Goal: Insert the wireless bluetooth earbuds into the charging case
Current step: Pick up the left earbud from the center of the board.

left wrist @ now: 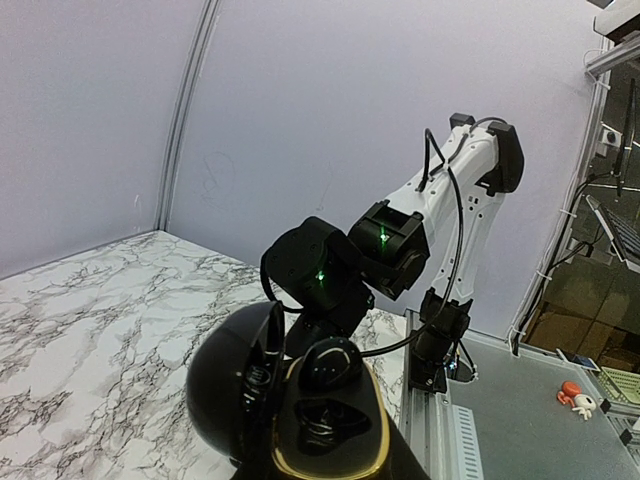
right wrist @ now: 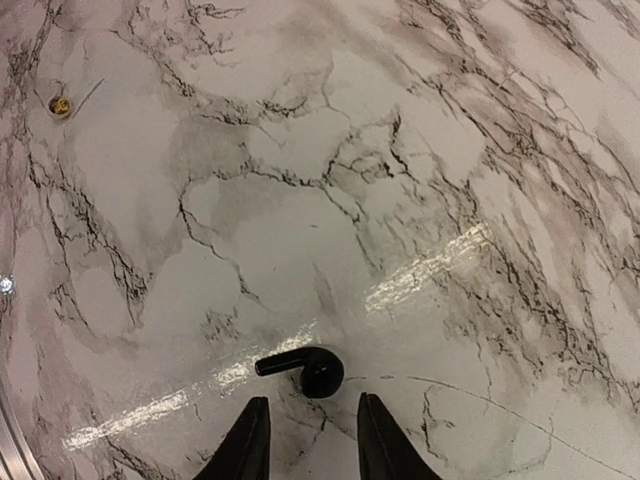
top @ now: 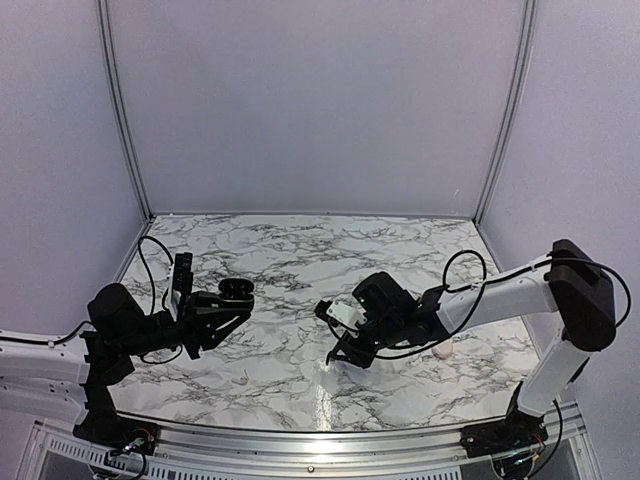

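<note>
Earbud [right wrist: 305, 368] lies flat, glossy black, round-headed, short-stemmed.

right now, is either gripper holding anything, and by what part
Left gripper holds the open black charging case; where it grips is hidden. Right gripper is open above an earbud, holding nothing.

Left pincer [top: 236, 305] raised, clamping open black charging case, right pincer [right wrist: 312, 408] lowered, jaws apart
</note>
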